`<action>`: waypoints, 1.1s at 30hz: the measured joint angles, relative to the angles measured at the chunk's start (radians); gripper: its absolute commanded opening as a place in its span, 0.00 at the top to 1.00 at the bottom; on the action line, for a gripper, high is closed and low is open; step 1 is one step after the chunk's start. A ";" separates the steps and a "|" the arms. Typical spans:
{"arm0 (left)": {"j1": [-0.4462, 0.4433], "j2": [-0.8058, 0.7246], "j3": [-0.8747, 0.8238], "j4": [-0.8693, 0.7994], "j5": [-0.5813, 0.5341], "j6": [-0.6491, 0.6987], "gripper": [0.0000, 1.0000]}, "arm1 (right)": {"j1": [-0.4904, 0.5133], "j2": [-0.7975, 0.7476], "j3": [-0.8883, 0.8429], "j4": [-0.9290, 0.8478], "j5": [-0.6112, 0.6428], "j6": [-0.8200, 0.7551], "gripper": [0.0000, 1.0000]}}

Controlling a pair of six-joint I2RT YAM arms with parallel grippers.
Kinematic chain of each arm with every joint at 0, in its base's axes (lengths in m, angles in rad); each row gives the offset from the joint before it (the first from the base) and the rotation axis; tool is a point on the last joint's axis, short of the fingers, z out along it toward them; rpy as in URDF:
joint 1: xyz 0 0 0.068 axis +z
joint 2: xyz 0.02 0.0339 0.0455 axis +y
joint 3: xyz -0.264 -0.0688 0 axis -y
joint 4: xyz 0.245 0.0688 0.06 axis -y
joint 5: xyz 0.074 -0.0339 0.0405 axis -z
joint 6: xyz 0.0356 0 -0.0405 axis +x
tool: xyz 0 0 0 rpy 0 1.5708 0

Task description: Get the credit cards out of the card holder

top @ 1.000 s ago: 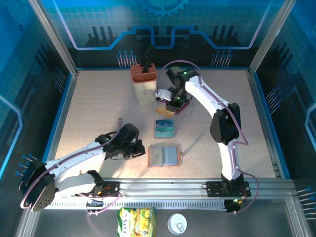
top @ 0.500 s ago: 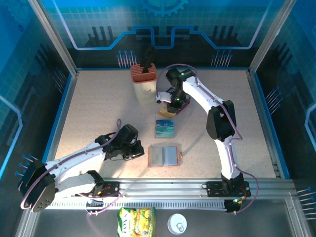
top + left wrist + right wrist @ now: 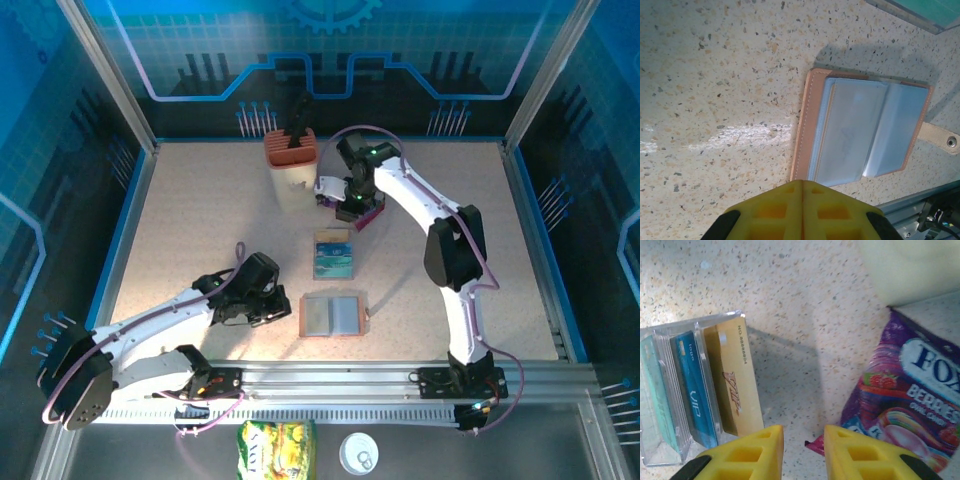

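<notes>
Nearest the tabletop's (image 3: 200, 230) near edge, my left gripper (image 3: 802, 195) has its yellow fingers pressed together on nothing. The card holder (image 3: 860, 130) lies open and flat just to its right, close but not touching. Its fold runs from the near edge toward the far edge, and its snap tab (image 3: 940, 139) sticks out on the side away from my left hand. Its sleeves (image 3: 850, 125) look empty to me, though I cannot tell for sure through the cloudy plastic.

Toward the middle of the tabletop stands a clear box (image 3: 685, 326) with the credit cards (image 3: 690, 390) on edge in it, teal and blue. A gold one (image 3: 735, 385) leans at the box's open side.

Farther on, my right gripper (image 3: 804, 445) hovers over bare tabletop with a narrow gap between its fingers, holding nothing. The gold card is just on its near side and a purple snack packet (image 3: 905, 395) just to its right.

If the holder needs another check, my left arm is by far the nearer one. It would reach rightward, across the fold.
</notes>
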 measured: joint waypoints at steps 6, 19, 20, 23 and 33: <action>0.000 0.021 0.000 0.014 0.005 0.001 0.94 | 0.012 -0.114 -0.164 0.108 -0.020 0.107 0.72; 0.000 0.114 0.000 0.108 0.053 0.008 0.94 | 0.105 -0.604 -0.757 0.463 -0.108 0.668 0.73; 0.000 0.120 0.000 0.115 0.056 0.008 0.94 | 0.122 -0.632 -0.799 0.490 -0.114 0.715 0.73; 0.000 0.134 0.000 0.134 0.066 0.008 0.94 | 0.177 -0.689 -0.902 0.550 -0.128 0.842 0.74; -0.005 0.173 -0.018 0.185 0.087 0.008 0.95 | 0.304 -0.744 -1.062 0.664 -0.123 1.139 0.75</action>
